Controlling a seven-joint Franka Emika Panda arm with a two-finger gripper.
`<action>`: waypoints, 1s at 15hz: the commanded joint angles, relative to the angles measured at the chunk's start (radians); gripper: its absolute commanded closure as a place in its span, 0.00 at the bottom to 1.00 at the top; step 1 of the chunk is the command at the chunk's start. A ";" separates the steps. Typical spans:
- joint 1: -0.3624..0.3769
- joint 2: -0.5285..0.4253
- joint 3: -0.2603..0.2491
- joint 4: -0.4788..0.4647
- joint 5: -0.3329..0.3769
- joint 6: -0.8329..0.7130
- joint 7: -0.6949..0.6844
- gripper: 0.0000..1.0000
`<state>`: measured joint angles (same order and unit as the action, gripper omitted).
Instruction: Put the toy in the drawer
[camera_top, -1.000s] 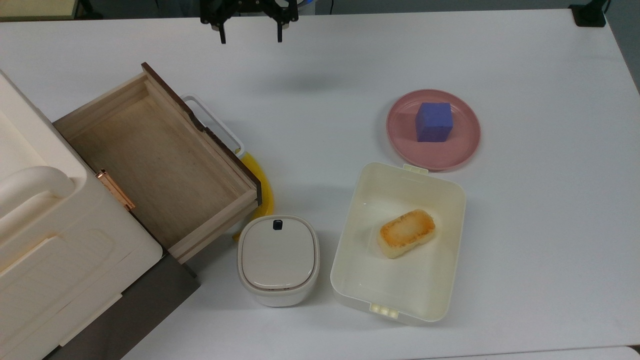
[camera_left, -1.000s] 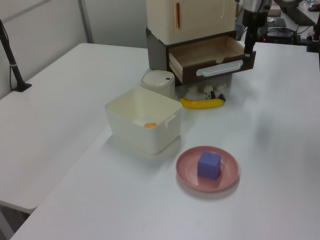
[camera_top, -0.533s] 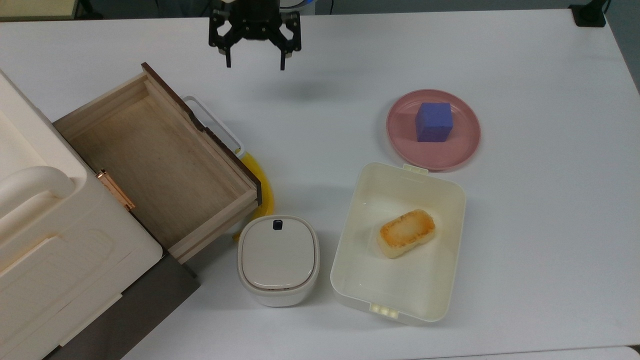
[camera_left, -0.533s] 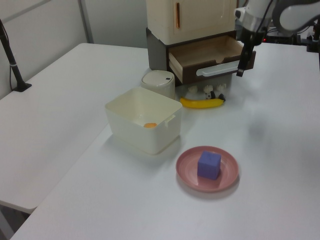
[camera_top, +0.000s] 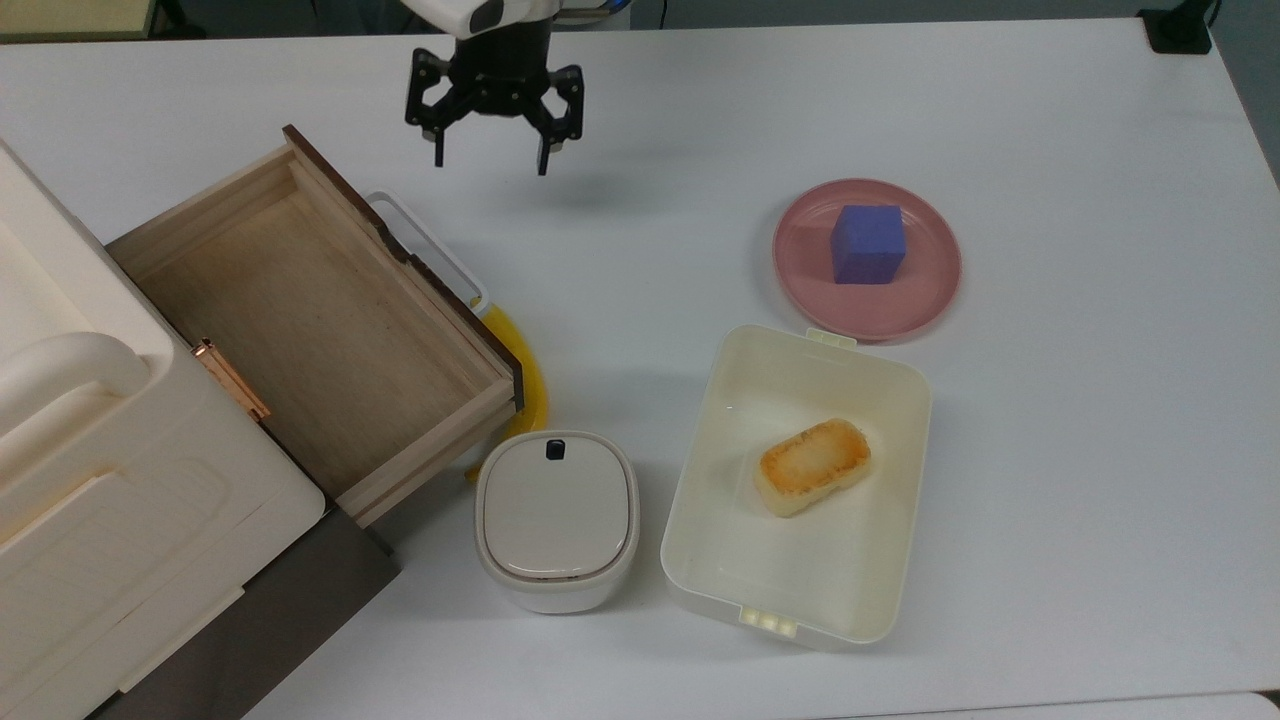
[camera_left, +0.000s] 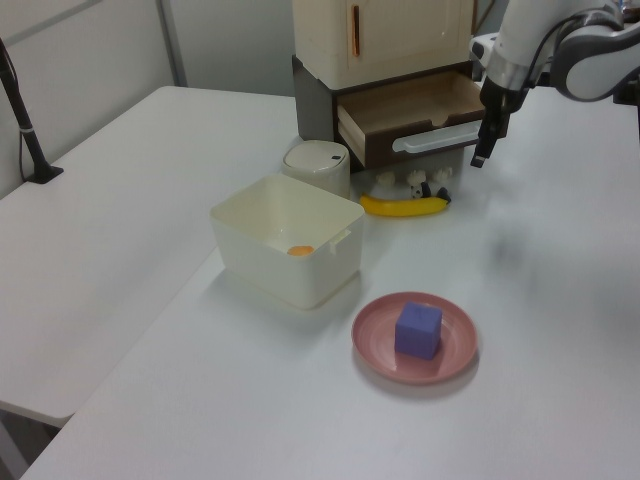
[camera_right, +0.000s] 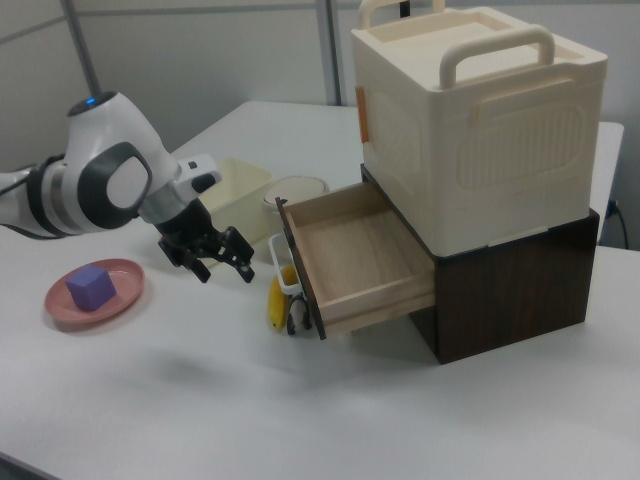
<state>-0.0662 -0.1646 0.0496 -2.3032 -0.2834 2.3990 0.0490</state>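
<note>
**Hand creeping in over the white surface**

Since the earlier shots the hand has come further in from the top view's upper edge, down toward the drawer corner. Its two black fingers are spread apart with nothing between them, and it hangs above the surface, near the white loop handle without touching it.

That drawer is pulled out of a dark brown cabinet: shallow, pale raw-looking wood inside, dark front panel. A chunky cream plastic box with a moulded handle sits on top of the cabinet.

The toy, a tiny black-and-white panda, sits on the surface below the drawer front in the left view, right by the banana, which is smooth and curved.

Nearby: a rounded cream bin with a flat lid, a glossy rectangular tub holding a toasted-looking bread piece, and a matte blue cube on a pink round plate.
</note>
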 joint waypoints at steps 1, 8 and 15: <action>-0.036 0.045 0.006 -0.025 -0.101 0.115 0.020 0.00; -0.050 0.117 0.001 -0.033 -0.230 0.164 0.023 0.00; -0.038 0.177 0.003 -0.033 -0.270 0.166 0.286 0.00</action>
<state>-0.1126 -0.0023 0.0504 -2.3204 -0.5281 2.5354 0.1718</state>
